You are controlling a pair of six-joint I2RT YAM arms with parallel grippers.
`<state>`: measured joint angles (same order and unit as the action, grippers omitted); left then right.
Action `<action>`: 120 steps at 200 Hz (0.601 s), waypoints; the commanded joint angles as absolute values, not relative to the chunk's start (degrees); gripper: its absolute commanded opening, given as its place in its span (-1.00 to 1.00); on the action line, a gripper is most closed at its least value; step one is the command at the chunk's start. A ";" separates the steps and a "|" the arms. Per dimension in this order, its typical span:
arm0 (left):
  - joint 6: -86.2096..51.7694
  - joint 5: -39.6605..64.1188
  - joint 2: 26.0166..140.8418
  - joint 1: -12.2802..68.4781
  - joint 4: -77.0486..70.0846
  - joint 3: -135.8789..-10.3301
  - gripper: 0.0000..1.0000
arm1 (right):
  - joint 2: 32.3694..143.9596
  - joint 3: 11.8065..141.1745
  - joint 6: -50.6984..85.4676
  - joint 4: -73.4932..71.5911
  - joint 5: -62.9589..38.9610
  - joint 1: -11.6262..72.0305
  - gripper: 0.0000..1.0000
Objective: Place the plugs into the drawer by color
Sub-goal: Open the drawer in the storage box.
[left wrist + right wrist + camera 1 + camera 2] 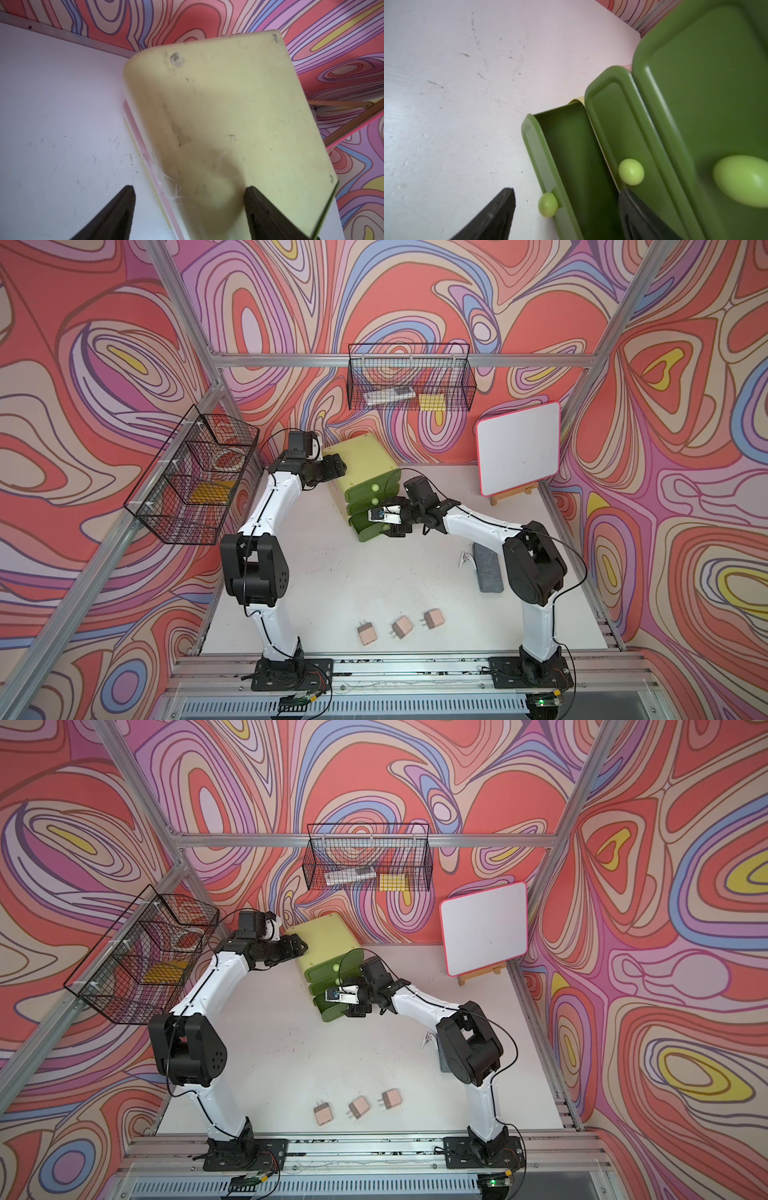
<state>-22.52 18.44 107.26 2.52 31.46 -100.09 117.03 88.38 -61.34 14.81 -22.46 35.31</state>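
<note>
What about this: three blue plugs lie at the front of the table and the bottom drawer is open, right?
Not blue: both top views show three pink plugs at the front of the table. The bottom drawer is indeed open.

We see the drawer (228, 114) as smooth plastic, its top scuffed and matt, its knobs (631, 171) glossy; the table (446, 104) looks scratched, matt.
</note>
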 commanded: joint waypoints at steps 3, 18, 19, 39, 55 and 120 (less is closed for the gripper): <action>-21.68 15.41 109.07 1.78 37.70 -97.63 0.62 | 120.17 91.28 -66.03 21.96 -19.34 35.16 0.63; -21.69 15.38 109.10 1.76 37.70 -97.52 0.62 | 121.86 93.45 -66.77 23.47 -18.11 35.24 0.63; -21.70 15.38 109.13 1.76 37.66 -97.54 0.62 | 121.97 93.66 -66.78 23.60 -18.02 35.24 0.63; -21.66 15.29 109.07 1.76 37.65 -97.54 0.62 | 124.22 96.49 -68.13 25.68 -15.92 35.58 0.63; -21.64 15.28 109.03 1.76 37.63 -97.42 0.62 | 125.54 97.85 -69.18 26.52 -14.64 35.99 0.63; -21.80 15.13 109.25 1.76 37.61 -97.47 0.62 | 128.39 100.54 -71.52 32.49 -12.04 37.78 0.65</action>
<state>-22.52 18.46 107.26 2.52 31.27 -99.98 127.28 99.79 -70.48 28.42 -13.21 37.06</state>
